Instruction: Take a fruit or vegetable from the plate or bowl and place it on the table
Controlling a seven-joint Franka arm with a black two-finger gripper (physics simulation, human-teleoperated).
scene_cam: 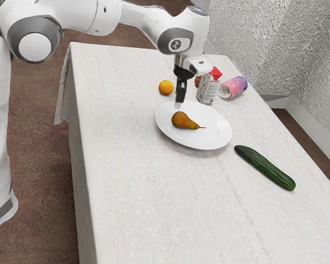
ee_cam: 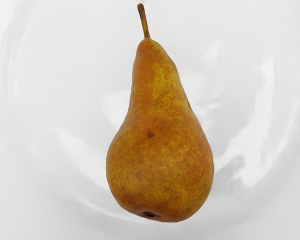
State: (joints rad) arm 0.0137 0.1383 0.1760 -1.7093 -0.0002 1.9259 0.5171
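In the exterior view, our gripper (scene_cam: 180, 100) hangs upper middle, near the pear (scene_cam: 183, 121) on the plate (scene_cam: 217, 133); we can't tell if it's apart or together. In the wrist view, the pear sits mid-picture; if pinched crookedly, its round side could roll away.

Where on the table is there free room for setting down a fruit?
The largest bare patch is the tablecloth bordered by the plate, the cucumber and the table's edge at the exterior view's left. It is crowded beyond the plate, with the orange, carton and can, and around the gripper near the pear.
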